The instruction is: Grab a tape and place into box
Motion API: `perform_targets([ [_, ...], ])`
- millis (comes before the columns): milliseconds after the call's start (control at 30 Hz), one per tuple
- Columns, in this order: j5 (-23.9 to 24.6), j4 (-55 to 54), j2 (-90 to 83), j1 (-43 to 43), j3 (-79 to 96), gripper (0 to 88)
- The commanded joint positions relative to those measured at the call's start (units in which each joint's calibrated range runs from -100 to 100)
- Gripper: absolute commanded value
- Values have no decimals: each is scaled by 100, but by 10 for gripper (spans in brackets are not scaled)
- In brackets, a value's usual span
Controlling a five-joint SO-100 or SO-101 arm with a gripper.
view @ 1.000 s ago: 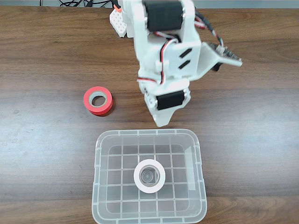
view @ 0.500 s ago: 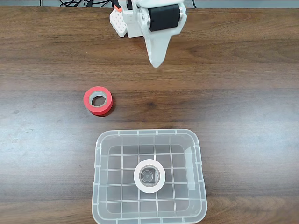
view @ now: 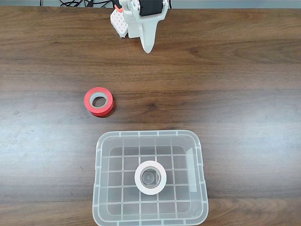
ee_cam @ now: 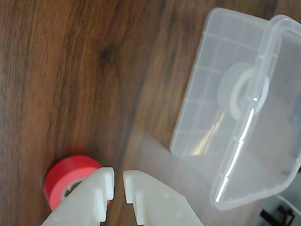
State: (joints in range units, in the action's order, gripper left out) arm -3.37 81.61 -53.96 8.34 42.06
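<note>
**Tape in box**

Tape (view: 150, 177): one white roll, hollow round core, flat on the grid bottom of one clear box (view: 99, 155). One red roll (view: 99, 101) on the wooden table (view: 244, 94), well apart. Gripper (ee_cam: 118, 181): fingers fully closed, holding nothing.

Dark wooden table (view: 244, 94) under even light.
Long grain runs across its top; black cables (view: 70, 3) lie at the far edge.

Your arm is white printed plastic carrying a black servo block, with an orange tab near its base. Its white two-fingered end effector (ee_cam: 118, 181) has chunky, stepped fingertips (ee_cam: 104, 179).
</note>
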Motion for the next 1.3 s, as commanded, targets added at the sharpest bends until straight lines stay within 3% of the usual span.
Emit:
perform_targets([
  [0, 41, -1380, -1427, -59, 1940, 20],
  [167, 31, -2099, -2649, -293, 3762, 21],
  [433, 36, -2057, -4202, -724, 5479, 15],
  [633, 84, -1671, -4524, -644, 5549, 15],
  [800, 605, -1603, -4508, -644, 5514, 15],
  [1267, 632, -1509, -4492, -651, 5496, 13],
])
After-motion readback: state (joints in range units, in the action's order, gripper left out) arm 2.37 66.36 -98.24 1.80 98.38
